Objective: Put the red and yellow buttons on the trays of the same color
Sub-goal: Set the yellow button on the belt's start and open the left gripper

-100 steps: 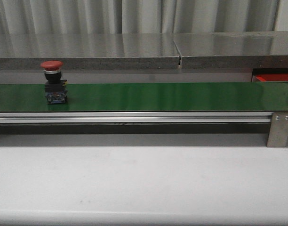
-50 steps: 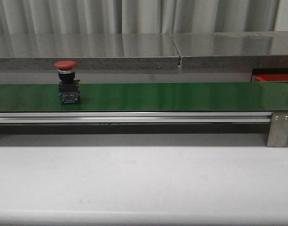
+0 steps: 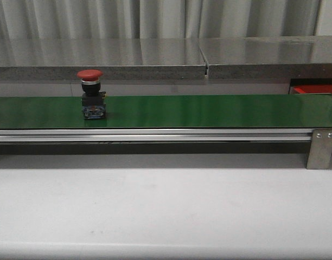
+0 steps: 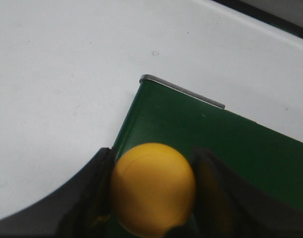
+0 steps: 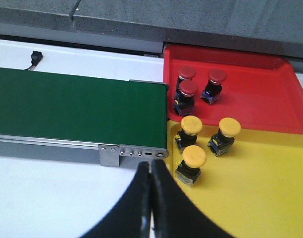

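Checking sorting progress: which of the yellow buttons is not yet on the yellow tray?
The yellow button between the left gripper's fingers, over the green belt. The other three sit on the yellow tray.

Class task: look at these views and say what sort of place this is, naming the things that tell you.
Probably a lab mock-up of a factory sorting line: a green conveyor belt carrying a red push-button, and a red tray and yellow tray holding sorted buttons.

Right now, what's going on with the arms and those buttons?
Left gripper shut on yellow button above belt end. Right gripper shut, empty. Red button upright on green belt. Red tray and yellow tray each hold three.
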`<state>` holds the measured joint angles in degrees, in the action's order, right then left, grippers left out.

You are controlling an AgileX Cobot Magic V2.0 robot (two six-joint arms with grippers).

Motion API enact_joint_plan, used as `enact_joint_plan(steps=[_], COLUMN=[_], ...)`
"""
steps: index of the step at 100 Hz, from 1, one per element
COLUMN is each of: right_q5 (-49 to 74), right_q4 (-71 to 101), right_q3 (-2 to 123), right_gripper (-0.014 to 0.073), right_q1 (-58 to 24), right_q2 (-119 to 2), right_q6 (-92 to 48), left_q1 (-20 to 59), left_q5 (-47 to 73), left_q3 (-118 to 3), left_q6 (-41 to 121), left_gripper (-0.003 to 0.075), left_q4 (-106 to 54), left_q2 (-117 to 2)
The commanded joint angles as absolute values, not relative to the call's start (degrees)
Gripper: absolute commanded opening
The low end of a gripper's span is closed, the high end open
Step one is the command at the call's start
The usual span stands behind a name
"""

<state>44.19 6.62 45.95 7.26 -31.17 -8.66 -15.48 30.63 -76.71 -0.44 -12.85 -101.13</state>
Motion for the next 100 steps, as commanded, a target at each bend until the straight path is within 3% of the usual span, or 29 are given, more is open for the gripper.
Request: enact_joint_plan(steps=[1,15,39,70,76,83,100], right_q5=[40.3,40.7,40.9,41.2,41.2,41.0,41.0], right_q4=[6.8,6.8,6.8,6.8,6.8,6.8,6.8], right_q3=[47.2,47.2,47.2,47.2,47.2,47.2,47.2], right_gripper=[-0.0074,-0.0074,-0.0074,-0.0074,-0.0074,-0.0074,-0.0074], right_q1=[7.4,7.4,7.4,7.4,7.4,7.4,7.4], right_q2=[-31.3,-31.3,-31.3,-31.3,-31.3,-31.3,-31.3], right_q6=[-9.3,-9.3,-9.3,-9.3,-9.3,-9.3,-9.3], left_q1=[-15.0,-15.0,-15.0,-13.8,-13.1,-12.0,-9.4], left_q5=[27.0,28.4,29.0,28.9,29.6,31.0,32.2], left_q3=[-78.1,-78.0,-78.0,-78.0,-78.0,-78.0,-76.3], left_q6=[-0.6,-0.6,-0.6,0.9,2.5,2.6,3.8], left_gripper=[0.0203,0.0303,0.0560,0.0541,0.0509,0.0408,-0.0004], left_q4=[-13.6,-13.6,-13.6,-15.0,-15.0,-14.8,-14.8], left_q2=[-98.5,-99.1,-99.3,-93.5,-92.0,-90.3,-85.8])
